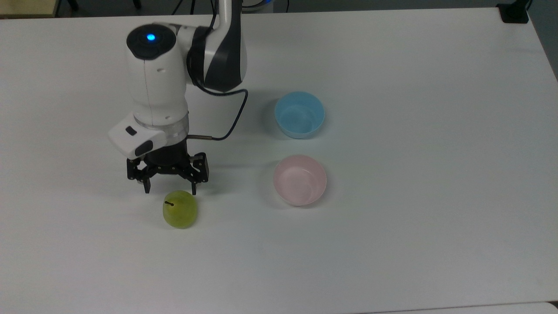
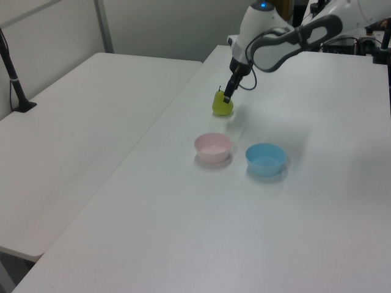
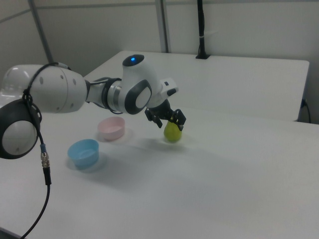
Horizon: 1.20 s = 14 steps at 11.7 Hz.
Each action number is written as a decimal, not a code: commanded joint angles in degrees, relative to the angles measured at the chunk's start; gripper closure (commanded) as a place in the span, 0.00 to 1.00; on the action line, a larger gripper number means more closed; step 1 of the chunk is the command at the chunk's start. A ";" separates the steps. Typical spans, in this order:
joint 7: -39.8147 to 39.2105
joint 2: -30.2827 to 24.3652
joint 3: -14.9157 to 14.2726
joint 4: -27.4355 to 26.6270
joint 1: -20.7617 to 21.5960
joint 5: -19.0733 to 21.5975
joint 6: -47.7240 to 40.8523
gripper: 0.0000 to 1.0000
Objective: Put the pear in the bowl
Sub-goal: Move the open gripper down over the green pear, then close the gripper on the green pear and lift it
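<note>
The yellow-green pear [image 1: 180, 209] stands upright on the white table [image 1: 392, 226], its dark stem pointing up; it is also in the left view [image 2: 222, 106] and the right view [image 3: 172, 132]. My gripper [image 1: 170, 190] is open with nothing between its fingers. It hangs just over the pear's stem side, slightly toward the top view's top [image 2: 228, 95] [image 3: 171, 123]. The pale pink bowl [image 1: 300, 179] sits empty to the top view's right of the pear [image 2: 212, 147] [image 3: 111, 128].
A light blue bowl [image 1: 299, 114] stands empty beside the pink one [image 2: 266, 159] [image 3: 83, 152]. A black cable [image 1: 233, 122] loops off the wrist. A second white table [image 2: 67, 128] adjoins at the left view's left, with a black post [image 2: 13, 70].
</note>
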 commanded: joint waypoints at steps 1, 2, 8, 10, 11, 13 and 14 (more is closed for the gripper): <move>-0.39 3.14 -0.03 1.47 0.32 0.48 5.95 0.00; -0.31 4.01 -0.03 1.38 0.32 0.56 8.14 0.00; -0.57 5.08 0.05 1.21 0.24 0.48 10.89 0.47; -0.57 2.81 0.05 0.25 0.32 0.48 10.72 0.47; -0.31 1.40 0.40 -0.37 0.50 0.56 10.54 0.47; -0.22 -2.37 0.93 -4.13 1.46 0.74 10.28 0.47; 0.83 -4.92 1.46 -6.85 2.25 0.83 10.19 0.47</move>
